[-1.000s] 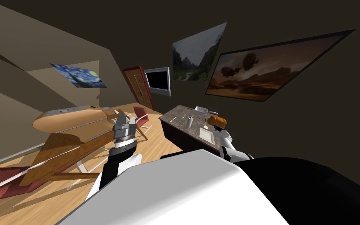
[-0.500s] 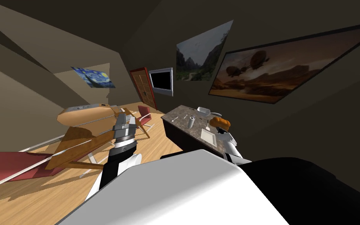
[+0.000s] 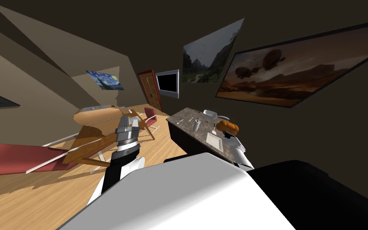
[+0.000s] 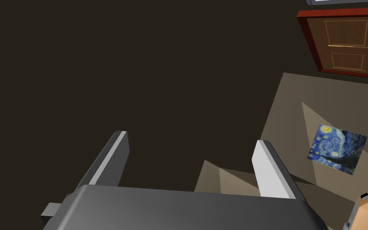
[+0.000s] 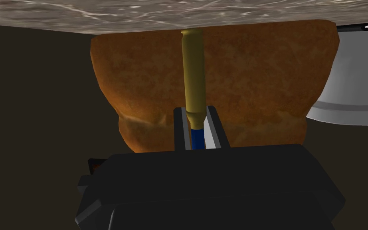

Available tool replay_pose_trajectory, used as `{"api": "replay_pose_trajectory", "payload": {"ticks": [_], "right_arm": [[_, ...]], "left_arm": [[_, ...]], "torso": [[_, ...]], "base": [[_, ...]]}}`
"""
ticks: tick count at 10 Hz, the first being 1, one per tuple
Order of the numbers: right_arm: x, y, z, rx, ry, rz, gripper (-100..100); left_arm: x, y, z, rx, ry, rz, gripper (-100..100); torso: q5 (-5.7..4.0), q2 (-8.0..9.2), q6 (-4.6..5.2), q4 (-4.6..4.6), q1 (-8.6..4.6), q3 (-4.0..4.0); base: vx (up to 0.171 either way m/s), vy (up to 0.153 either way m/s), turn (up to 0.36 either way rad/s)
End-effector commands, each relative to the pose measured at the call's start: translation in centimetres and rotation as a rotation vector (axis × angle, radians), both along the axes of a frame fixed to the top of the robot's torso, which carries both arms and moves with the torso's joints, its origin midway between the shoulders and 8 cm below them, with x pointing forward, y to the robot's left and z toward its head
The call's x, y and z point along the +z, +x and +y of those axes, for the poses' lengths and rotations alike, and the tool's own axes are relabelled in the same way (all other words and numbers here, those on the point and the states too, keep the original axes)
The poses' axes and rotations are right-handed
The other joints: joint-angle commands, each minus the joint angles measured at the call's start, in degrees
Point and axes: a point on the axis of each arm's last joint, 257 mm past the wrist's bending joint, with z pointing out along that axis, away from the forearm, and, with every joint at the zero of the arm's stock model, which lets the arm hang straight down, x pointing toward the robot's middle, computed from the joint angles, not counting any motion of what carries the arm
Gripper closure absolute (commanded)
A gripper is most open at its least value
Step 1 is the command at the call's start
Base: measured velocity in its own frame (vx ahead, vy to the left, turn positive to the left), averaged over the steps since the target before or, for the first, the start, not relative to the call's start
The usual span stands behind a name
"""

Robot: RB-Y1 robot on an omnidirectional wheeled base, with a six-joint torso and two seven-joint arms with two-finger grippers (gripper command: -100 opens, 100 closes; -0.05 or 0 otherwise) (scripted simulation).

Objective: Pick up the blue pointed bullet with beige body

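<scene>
Right wrist view: one bullet (image 5: 193,76) sits in the right gripper (image 5: 194,110). The gripper's two fingers are drawn narrow and press its sides. The blue tip lies down between the fingers, toward the gripper's dark body. The fingertips clamp at the neck, where the blue meets the dull yellow-beige body. That body juts straight out past the fingertips toward the counter (image 5: 99,14), whose marbled grey-brown top runs across the far end. I cannot tell whether the bullet's flat end touches the counter.

One orange-brown loaf (image 5: 259,80) lies on the counter right behind the bullet. One white rounded thing (image 5: 351,92) is just beside the loaf.

From the head view, the counter also carries one upright white cylinder (image 3: 196,124) near its middle. One flat white square (image 3: 214,140) lies at its near end, close to the loaf. The right arm reaches to the counter's near end by the loaf.

The left gripper (image 4: 191,137) is raised well apart from the counter. Its two fingers are spread wide with nothing between them.
</scene>
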Motion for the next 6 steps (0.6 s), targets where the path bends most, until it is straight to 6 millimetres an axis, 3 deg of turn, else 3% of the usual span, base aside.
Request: {"api": "replay_pose_trajectory", "payload": {"ticks": [1, 2, 5, 6], "right_arm": [[0.6, -0.8, 0.0, -0.009, -0.007, -0.008, 100], [0.1, -2.5, 0.0, -0.043, 0.008, -0.004, 100], [0.8, -2.6, 0.0, -0.033, -0.005, -0.013, 100], [0.9, -2.6, 0.0, -0.034, -0.006, -0.014, 0]], "left_arm": [[0.0, 0.0, 0.0, 0.000, 0.000, 0.000, 0], [0.0, 0.0, 0.0, 0.000, 0.000, 0.000, 0], [0.0, 0.0, 0.0, 0.000, 0.000, 0.000, 0], [0.0, 0.0, 0.0, 0.000, 0.000, 0.000, 0]], "torso": [[0.00, 0.00, 0.00, 0.00, 0.00, 0.00], [0.03, 0.02, 0.06, 0.01, -0.02, 0.02], [0.02, 0.04, 0.12, 0.01, -0.04, 0.02], [0.01, 0.01, 0.10, 0.00, -0.03, 0.00]], "base": [[-0.016, -0.015, 0.128], [-0.022, -0.018, 0.198], [-0.009, -0.010, 0.022], [0.000, 0.000, 0.000]]}}
